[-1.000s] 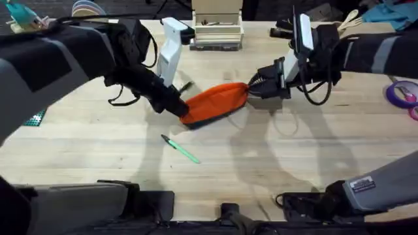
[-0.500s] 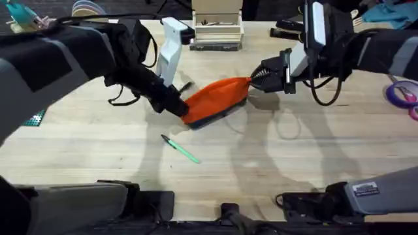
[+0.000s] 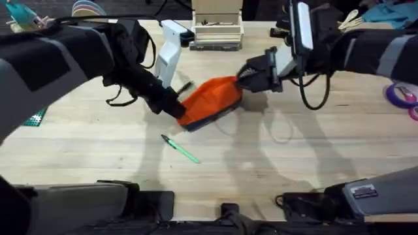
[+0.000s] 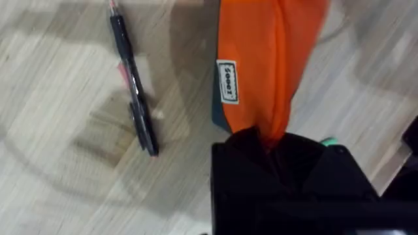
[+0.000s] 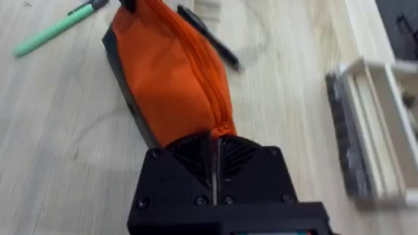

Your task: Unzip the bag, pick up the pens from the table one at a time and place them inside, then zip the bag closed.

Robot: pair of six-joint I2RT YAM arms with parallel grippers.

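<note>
Both grippers are clamping the bag (image 3: 210, 99) endwise: left gripper (image 3: 175, 108) pinching one end, right gripper (image 3: 243, 77) pinching the zipper end. The bag's long axis is running straight between them. Green pen (image 3: 181, 149) is lying near the bag's left-held end, black pen (image 4: 134, 91) just beside the bag.

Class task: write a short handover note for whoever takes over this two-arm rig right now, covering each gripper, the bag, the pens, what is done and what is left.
Left gripper: shut on one end of the orange bag.
Right gripper: shut at the bag's other end, right at the zipper line; the pull tab itself is hidden.
The bag is held between both arms above the table, bunched up, its zipper looking closed along the visible stretch.
Green pen: on the table, nearer the arm bases than the bag.
Black pen: on the table beside the bag, on its far side.
Done: both ends gripped.
Left: unzip, load both pens one at a time, zip shut.
</note>
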